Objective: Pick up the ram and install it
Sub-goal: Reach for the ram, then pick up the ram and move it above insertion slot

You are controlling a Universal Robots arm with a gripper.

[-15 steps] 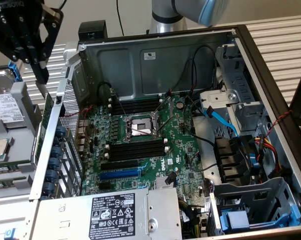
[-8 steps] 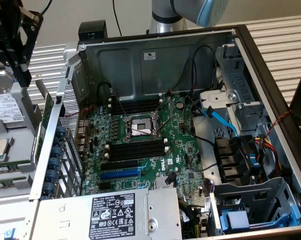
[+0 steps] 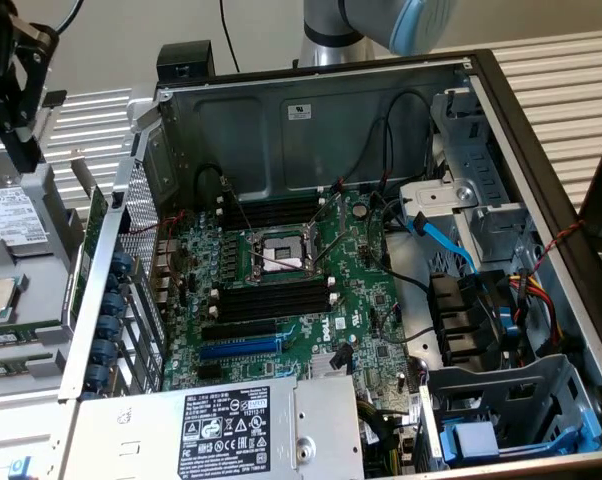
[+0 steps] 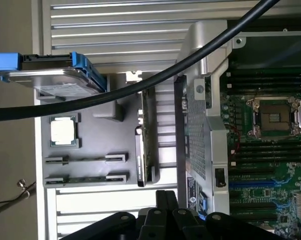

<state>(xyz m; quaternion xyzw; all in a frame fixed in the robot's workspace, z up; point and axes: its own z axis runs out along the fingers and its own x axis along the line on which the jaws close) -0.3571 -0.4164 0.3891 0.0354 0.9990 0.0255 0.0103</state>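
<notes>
Wrist view: the ram [image 4: 149, 132] stood on its long edge in a grey holder on the parts tray [image 4: 90, 137]. It sat beside a CPU, outside the open PC case [image 4: 198, 145], so nothing was installed yet. The CPU [image 4: 64, 131] and a hard drive [image 4: 50, 75] lay on the same tray, which sat on the slatted counter [image 4: 115, 30]. Fingers [image 4: 163, 202] were pressed together with nothing between them, above the tray and well apart from the stick. In the exterior view the gripper [image 3: 23, 150] hung over the tray on the exterior view's left, outside the case. My read: approach stage of the pick, no contact. A grasp calls for parting the fingers, lining them up across the board's thin top edge and coming down square. The black memory slots [image 3: 271, 300] beside the socket looked vacant.
</notes>
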